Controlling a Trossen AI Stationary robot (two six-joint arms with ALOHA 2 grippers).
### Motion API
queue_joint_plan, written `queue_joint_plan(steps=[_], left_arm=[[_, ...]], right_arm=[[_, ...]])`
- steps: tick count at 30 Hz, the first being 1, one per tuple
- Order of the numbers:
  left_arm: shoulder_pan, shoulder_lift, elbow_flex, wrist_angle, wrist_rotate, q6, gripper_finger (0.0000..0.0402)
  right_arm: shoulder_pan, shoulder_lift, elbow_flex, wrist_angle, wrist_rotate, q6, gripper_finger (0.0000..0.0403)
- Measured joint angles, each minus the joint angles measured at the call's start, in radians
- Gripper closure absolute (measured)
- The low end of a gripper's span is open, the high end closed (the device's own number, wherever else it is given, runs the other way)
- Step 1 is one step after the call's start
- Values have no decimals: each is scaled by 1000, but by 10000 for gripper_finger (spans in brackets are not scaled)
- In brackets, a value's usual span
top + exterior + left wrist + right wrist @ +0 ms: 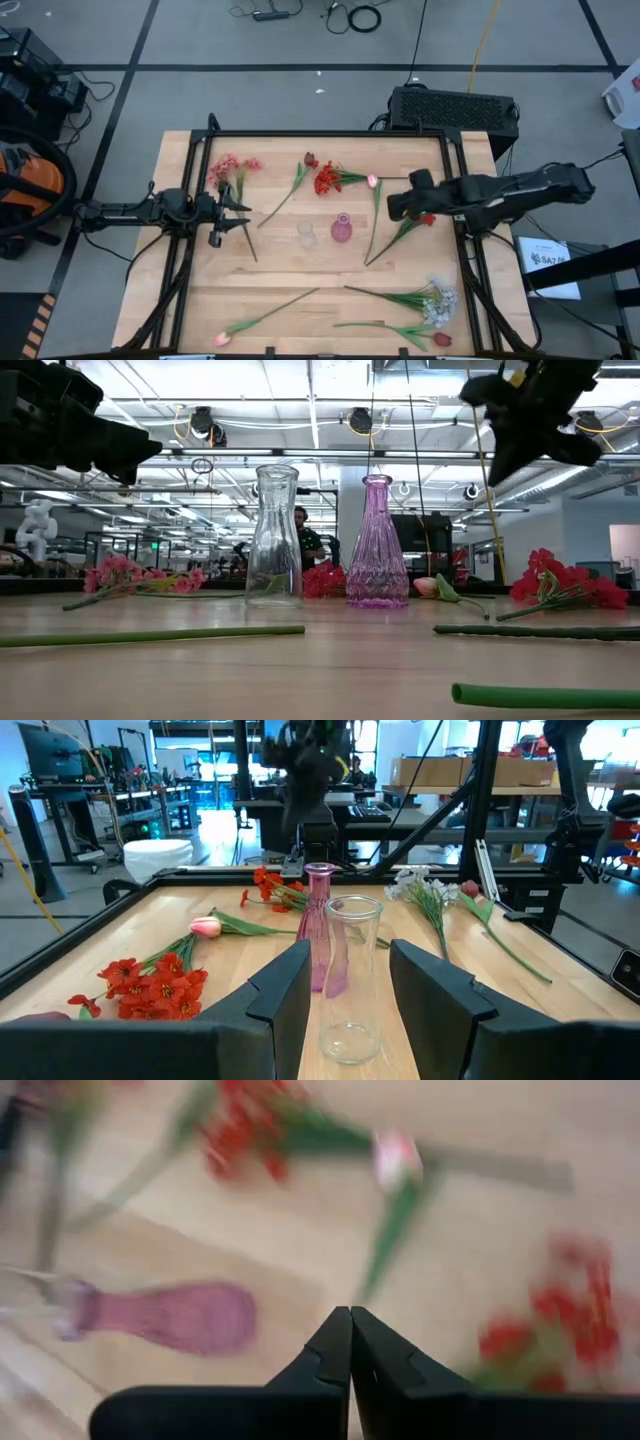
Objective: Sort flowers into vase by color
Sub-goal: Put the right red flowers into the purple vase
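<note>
Flowers [330, 180]: red, pink, white blooms w/ long green stems.

Pale wood table [300, 310] with black frame. Pink vase [341, 229]; clear vase [306, 234] (colourless glass). Flowers: red cluster [327, 179], pink spray [228, 167], pink tulip [372, 181], dark red bud [310, 159], white spray [437, 302], red bloom [442, 340], pink bud [221, 339]; stems green. Arms dark.
</note>
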Motion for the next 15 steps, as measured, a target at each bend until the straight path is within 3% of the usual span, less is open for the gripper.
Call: queue_joint_plan(steps=[4, 8, 15], left_arm=[[0, 0, 0, 0, 0, 0, 256], [0, 0, 0, 0, 0, 0, 256], [0, 0, 0, 0, 0, 0, 256]], right_arm=[[12, 91, -1, -128, -112, 193, 403], [37, 167, -1, -261, -153, 346, 403], [44, 254, -1, -328, -224, 475, 400]])
